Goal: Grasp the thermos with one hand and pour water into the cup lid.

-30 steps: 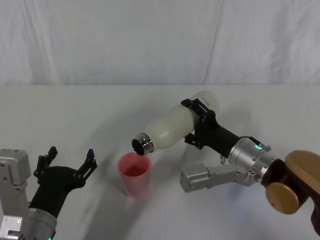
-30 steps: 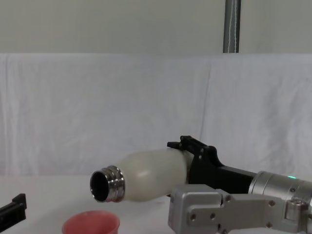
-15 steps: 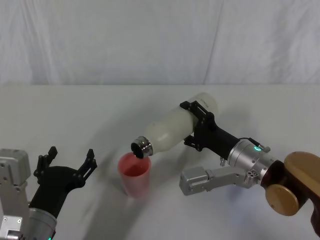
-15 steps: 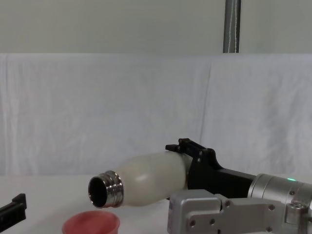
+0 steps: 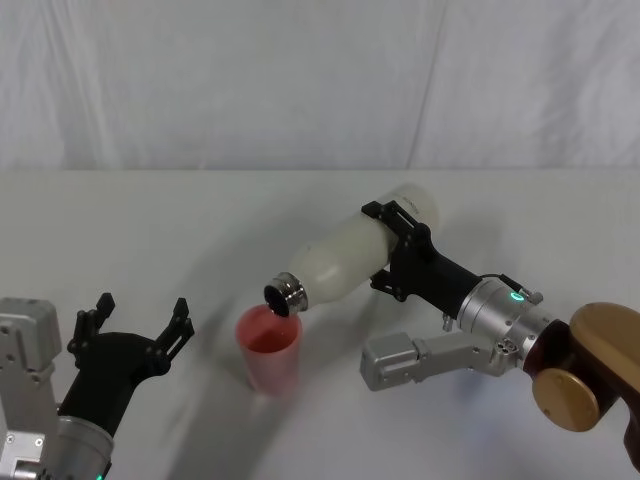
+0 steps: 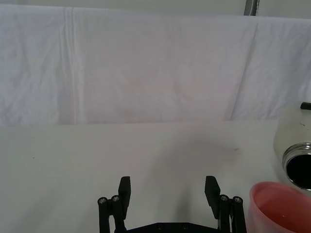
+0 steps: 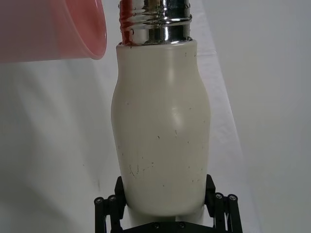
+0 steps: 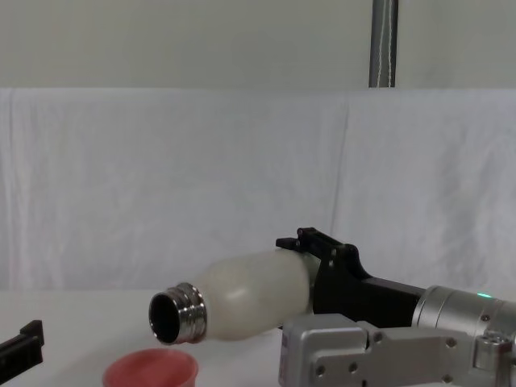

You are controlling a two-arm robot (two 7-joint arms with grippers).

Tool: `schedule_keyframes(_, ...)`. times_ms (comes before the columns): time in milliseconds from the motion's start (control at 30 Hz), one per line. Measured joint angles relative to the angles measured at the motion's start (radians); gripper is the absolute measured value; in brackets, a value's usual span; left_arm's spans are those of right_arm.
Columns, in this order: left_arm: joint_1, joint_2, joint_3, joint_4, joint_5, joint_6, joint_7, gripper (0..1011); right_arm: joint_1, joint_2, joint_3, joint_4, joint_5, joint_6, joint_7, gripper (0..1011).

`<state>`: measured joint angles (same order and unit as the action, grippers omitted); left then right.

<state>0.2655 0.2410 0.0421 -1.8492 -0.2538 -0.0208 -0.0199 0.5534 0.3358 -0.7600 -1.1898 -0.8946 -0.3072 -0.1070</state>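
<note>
Right end effector (image 5: pixel 398 243) pinches the tilted thermos (image 5: pixel 345 254), neck just above the cup (image 5: pixel 268 349) rim; left end effector (image 5: pixel 140 322) spread, apart; chest view shows the dark open mouth.

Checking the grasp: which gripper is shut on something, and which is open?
The right gripper is shut on the thermos, tilting its neck over the cup lid. The left gripper hangs open, holding nothing, beside the cup lid.

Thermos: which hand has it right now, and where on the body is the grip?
The right hand grips the thermos around its lower body near the base, neck tipped over the cup lid. The left hand is open and empty.
</note>
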Motion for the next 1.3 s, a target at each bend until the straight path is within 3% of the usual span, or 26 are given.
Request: schedule_keyframes(1300, 0.000, 0.000, 0.000, 0.000, 0.000, 0.000, 0.000, 1001, 0.018, -0.002, -0.008, 0.016, -0.013, 0.001, -0.012, 952)
